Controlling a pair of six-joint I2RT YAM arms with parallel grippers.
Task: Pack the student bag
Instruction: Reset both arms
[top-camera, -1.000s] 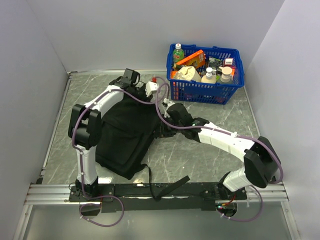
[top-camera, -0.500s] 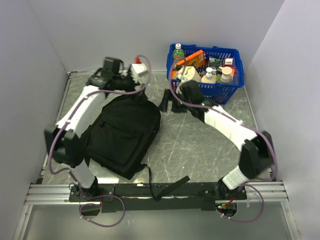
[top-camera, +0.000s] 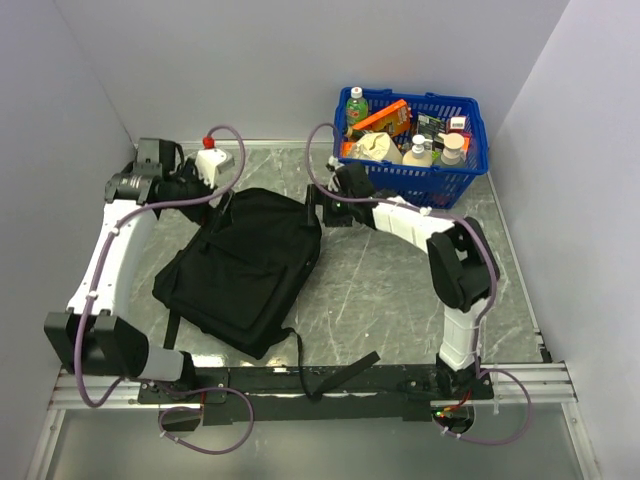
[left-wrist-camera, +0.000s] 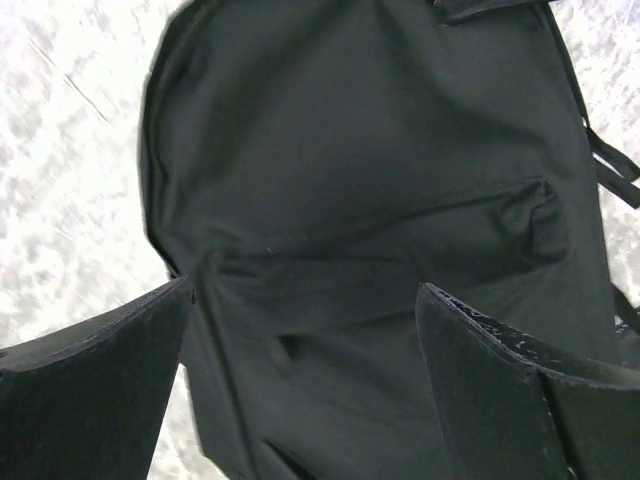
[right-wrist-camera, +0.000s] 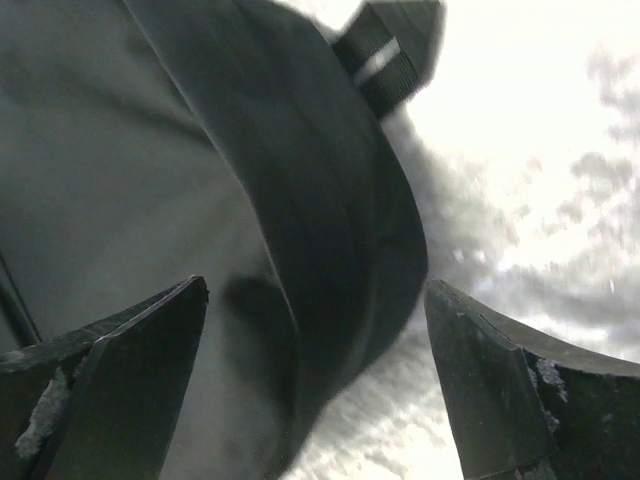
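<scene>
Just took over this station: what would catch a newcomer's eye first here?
The big black student bag lies flat left of centre, the open left gripper and open right gripper poised over its far end. A blue basket crammed with groceries stands at the far right.

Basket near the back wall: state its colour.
The basket is blue; the top external view shows it best.

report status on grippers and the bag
Both open, empty: left gripper at the far left corner of the student bag, right gripper at its far right edge. Bag flat on the table, looks closed. Nothing in the way; blue basket apart behind.
</scene>
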